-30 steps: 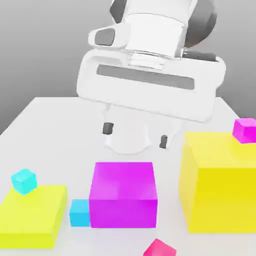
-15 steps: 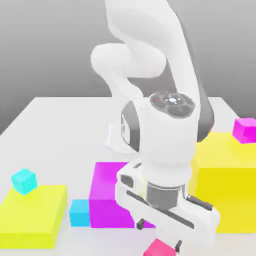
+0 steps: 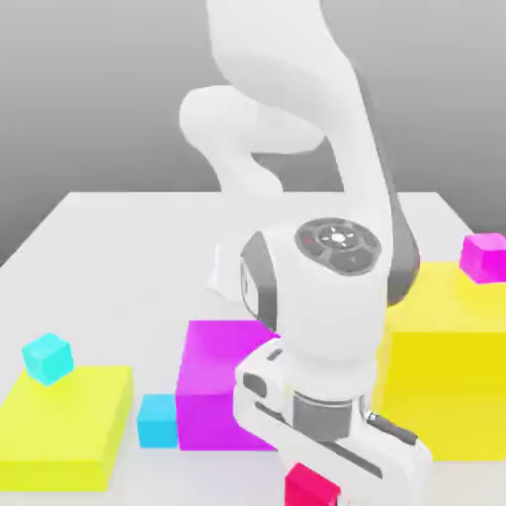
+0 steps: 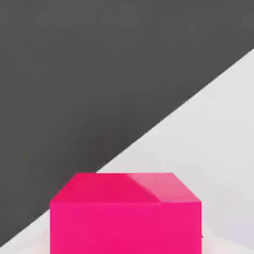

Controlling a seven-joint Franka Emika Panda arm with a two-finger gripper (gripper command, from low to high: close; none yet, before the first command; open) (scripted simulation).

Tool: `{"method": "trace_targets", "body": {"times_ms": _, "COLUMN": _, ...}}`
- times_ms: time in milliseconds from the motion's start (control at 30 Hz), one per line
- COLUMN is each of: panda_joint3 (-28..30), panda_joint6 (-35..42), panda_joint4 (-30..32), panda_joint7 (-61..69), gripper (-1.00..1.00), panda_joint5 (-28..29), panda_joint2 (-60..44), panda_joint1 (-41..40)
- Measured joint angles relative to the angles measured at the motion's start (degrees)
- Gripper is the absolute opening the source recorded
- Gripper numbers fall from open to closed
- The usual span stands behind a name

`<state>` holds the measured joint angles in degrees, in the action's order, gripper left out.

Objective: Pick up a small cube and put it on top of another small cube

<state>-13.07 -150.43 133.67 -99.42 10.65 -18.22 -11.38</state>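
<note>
Cyan cube, exterior view's left: small, smooth [image 3: 47,359]; on the flat yellow-green slab [image 3: 64,420], a possible support.
Blue cube, right of the slab: small, smooth [image 3: 158,421]; on the pale table [image 3: 109,257], also a possible support.
Hot-pink cube, near edge, right of centre: small, reddish [image 3: 311,486]; I judge the grasp done, lifting and stacking left.
White gripper, same place: drawn in narrow on the hot-pink cube [image 4: 125,244].
Magenta cube, far right: small [image 3: 484,258]; on the tall yellow block [image 3: 445,341]. I cannot tell which cube is the target.
Large purple block, left of the arm: partly hidden [image 3: 222,385].
Hot-pink cube's underside: cut off; I cannot tell if it touches the table.
Yellow block: cut off at right, partly behind the arm [image 3: 326,287].
</note>
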Motion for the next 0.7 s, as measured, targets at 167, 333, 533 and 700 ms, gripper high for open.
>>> {"method": "trace_targets", "body": {"times_ms": 167, "panda_joint3": 7.0, "panda_joint6": 3.7, "panda_joint4": 5.0, "panda_joint7": -2.4, "gripper": -1.00, "panda_joint5": -2.7, "panda_joint2": 8.2, "panda_joint1": -7.2}}
{"method": "trace_targets", "body": {"times_ms": 333, "panda_joint3": 13.9, "panda_joint6": 7.1, "panda_joint4": 10.7, "panda_joint7": -5.0, "gripper": -1.00, "panda_joint5": -6.1, "panda_joint2": 18.0, "panda_joint1": -19.4}}
{"method": "trace_targets", "body": {"times_ms": 533, "panda_joint3": 17.5, "panda_joint6": 4.0, "panda_joint4": 15.8, "panda_joint7": -6.0, "gripper": -1.00, "panda_joint5": -10.0, "panda_joint2": 21.4, "panda_joint1": -25.5}}
{"method": "trace_targets", "body": {"times_ms": 700, "panda_joint3": 17.1, "panda_joint6": -1.6, "panda_joint4": 16.7, "panda_joint7": -5.5, "gripper": 1.00, "panda_joint5": -10.9, "panda_joint2": 16.7, "panda_joint1": -25.7}}
